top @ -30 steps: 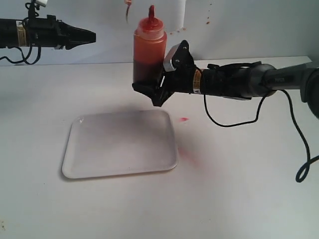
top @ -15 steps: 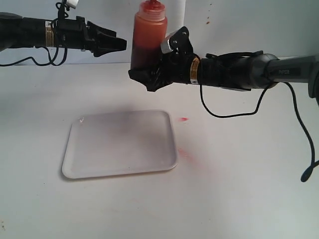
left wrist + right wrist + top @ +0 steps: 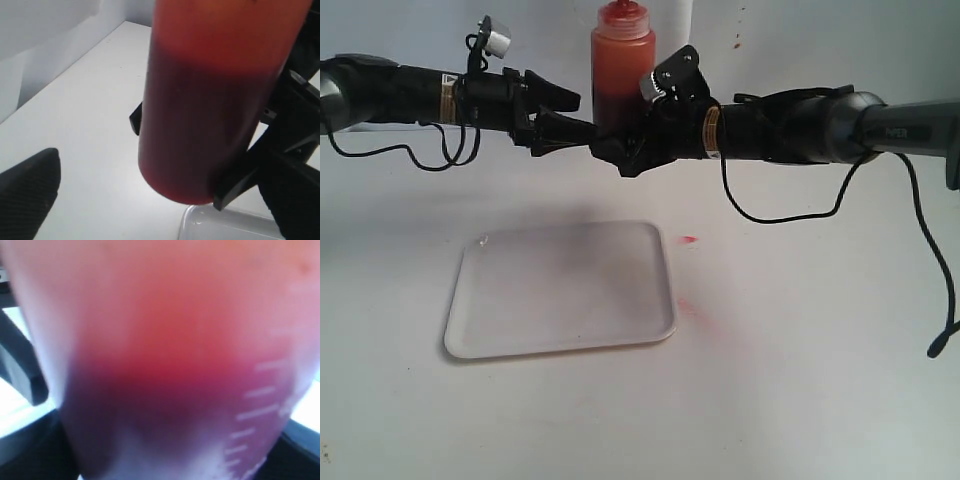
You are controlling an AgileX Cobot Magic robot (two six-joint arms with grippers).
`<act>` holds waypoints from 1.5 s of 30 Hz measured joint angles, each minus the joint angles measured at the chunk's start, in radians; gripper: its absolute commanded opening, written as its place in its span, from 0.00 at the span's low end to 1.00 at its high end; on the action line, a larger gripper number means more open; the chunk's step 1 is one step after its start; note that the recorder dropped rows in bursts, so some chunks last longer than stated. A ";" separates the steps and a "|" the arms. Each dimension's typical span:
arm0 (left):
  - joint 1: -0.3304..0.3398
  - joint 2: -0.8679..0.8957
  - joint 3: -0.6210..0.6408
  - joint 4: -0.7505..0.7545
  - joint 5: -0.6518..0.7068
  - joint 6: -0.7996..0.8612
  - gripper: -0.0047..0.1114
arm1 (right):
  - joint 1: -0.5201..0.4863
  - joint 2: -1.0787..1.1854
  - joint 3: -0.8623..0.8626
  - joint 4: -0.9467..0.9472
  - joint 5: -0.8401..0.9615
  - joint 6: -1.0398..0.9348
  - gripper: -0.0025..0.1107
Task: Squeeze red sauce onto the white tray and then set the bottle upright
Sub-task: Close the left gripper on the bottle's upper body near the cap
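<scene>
High over the table (image 3: 800,350), the right pincer (image 3: 620,150) clamps the bottle (image 3: 620,70).

The bottle (image 3: 622,70) was smooth, translucent plastic tinted orange-red, and the right wrist view showed faint raised scale lines on its wall. The sauce (image 3: 192,135) inside looked dark and dense. The tray (image 3: 560,300) was smooth white plastic with a dull sheen. The table (image 3: 800,380) was matt white with faint pinkish smears. The left gripper (image 3: 572,114) and right gripper (image 3: 625,152) were matt black. One left finger pad (image 3: 27,195) had a fine, dotted, rough texture. The cable (image 3: 790,215) was smooth and black.
</scene>
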 measured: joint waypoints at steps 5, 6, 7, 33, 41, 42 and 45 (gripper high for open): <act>-0.010 0.000 0.000 -0.002 0.000 0.034 0.94 | 0.000 0.000 -0.004 -0.064 -0.035 0.039 0.02; -0.012 0.000 0.000 -0.002 0.000 0.036 0.94 | 0.000 0.000 -0.004 -0.078 -0.048 0.042 0.02; -0.014 0.000 0.000 -0.002 -0.006 0.038 0.94 | 0.000 0.000 -0.004 -0.087 -0.053 0.044 0.02; -0.083 0.000 0.004 -0.153 -0.012 0.048 0.94 | 0.028 0.000 -0.006 -0.132 -0.065 0.081 0.02; -0.083 0.000 0.004 -0.150 -0.016 0.048 0.93 | 0.032 0.000 -0.006 -0.130 -0.072 0.070 0.02; -0.083 0.000 0.004 -0.144 -0.018 0.048 0.92 | 0.032 0.000 -0.006 -0.130 -0.072 0.060 0.02; -0.083 0.000 0.004 -0.133 -0.020 0.048 0.76 | 0.032 0.000 -0.006 -0.130 -0.074 0.043 0.02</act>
